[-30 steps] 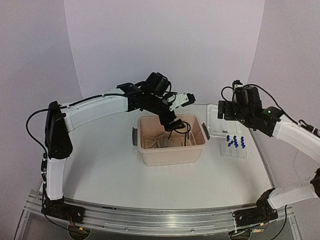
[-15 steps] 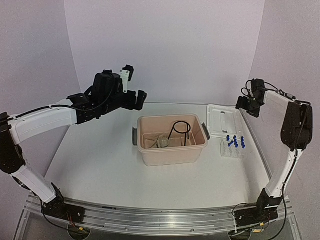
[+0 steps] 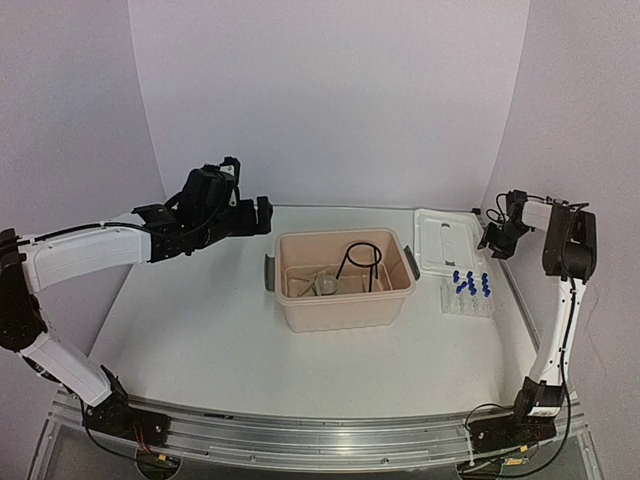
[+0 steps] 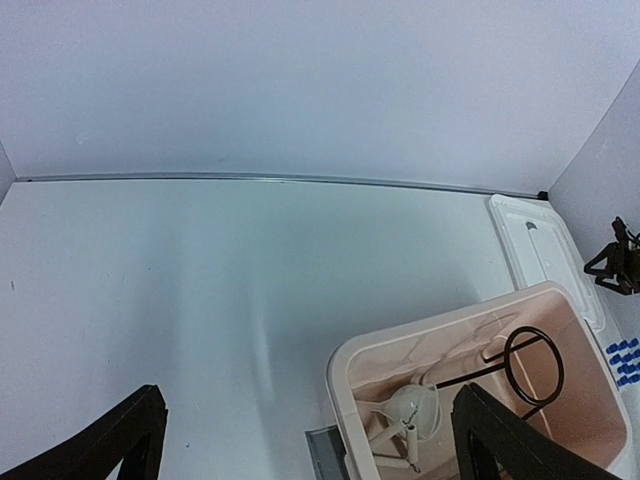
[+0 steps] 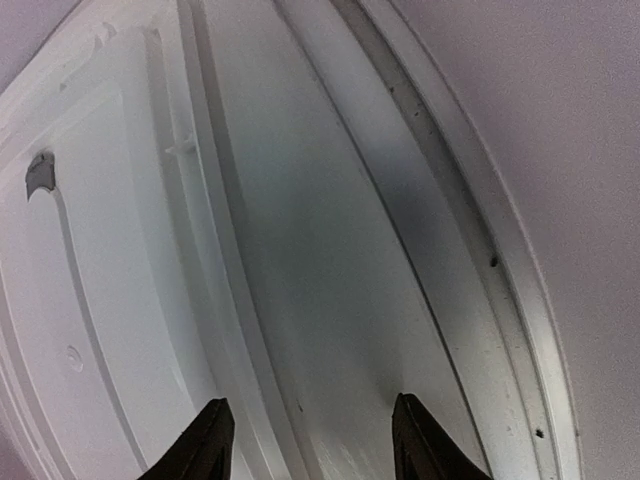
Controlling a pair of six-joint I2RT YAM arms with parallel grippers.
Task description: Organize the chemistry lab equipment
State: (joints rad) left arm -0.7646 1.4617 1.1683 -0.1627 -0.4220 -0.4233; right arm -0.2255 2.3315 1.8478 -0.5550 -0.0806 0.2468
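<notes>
Several tubes (image 3: 468,283) stand in the rack (image 3: 470,306) on the desk (image 3: 200,330) right of the tub (image 3: 340,305), probably light, slick, breakable, so I'd pinch one just under its cap; left gripper (image 4: 307,395) spread wide, right gripper (image 5: 310,420) half spread by the lid (image 3: 440,245), both empty.

Table (image 3: 200,330): a white top is seen, straight at the far edge, with three things set on it.
Beige tub (image 3: 340,310): placed upright near the middle of the table.
White lid (image 3: 445,245): laid flat at the far right, apart from the tub.
Clear tube rack (image 3: 468,305): stood just in front of the lid, right of the tub.
</notes>
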